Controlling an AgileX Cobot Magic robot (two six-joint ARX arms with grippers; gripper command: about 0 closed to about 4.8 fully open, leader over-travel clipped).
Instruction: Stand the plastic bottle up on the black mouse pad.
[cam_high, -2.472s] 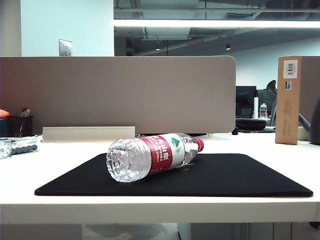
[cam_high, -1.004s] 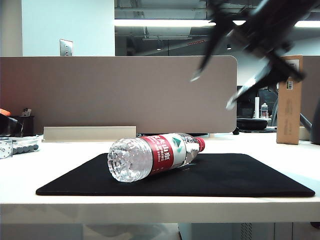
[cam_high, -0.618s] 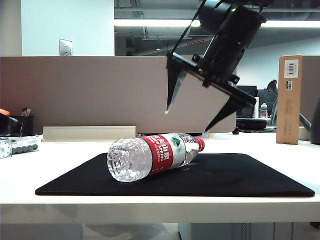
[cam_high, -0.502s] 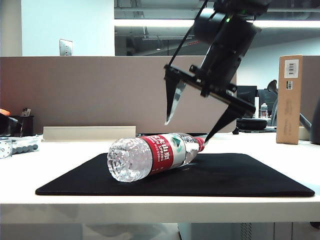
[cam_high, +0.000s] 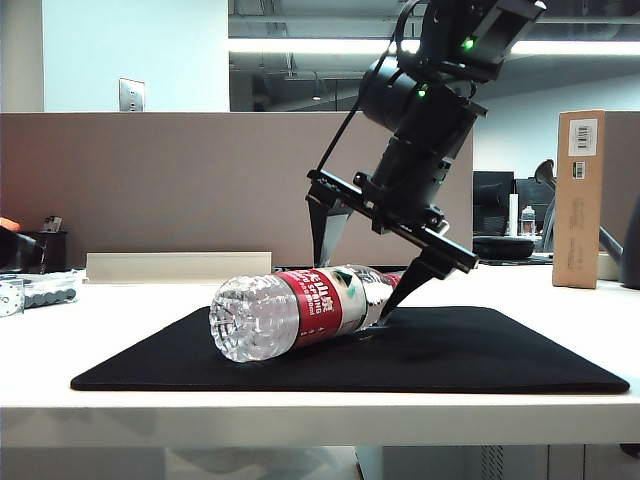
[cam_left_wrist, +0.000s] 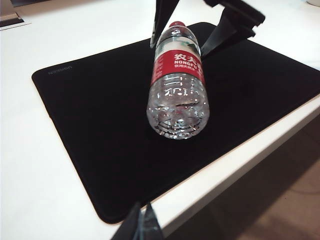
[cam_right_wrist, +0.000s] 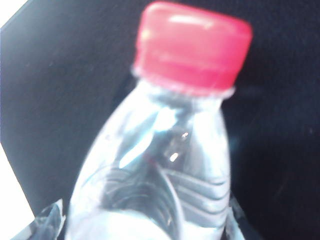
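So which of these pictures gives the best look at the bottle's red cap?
The right wrist view: the red cap is large at the top of the frame, close above the neck of the plastic bottle. In the left wrist view it is a small red tip between the open right gripper's fingers. In the exterior view a finger mostly hides it.

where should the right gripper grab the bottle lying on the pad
Grip the shoulder just below the red cap. The bottle lies on its side on the black pad, so come down from above, one finger each side. The open right gripper already straddles that narrower end. The left gripper hangs off to the left of the pad.
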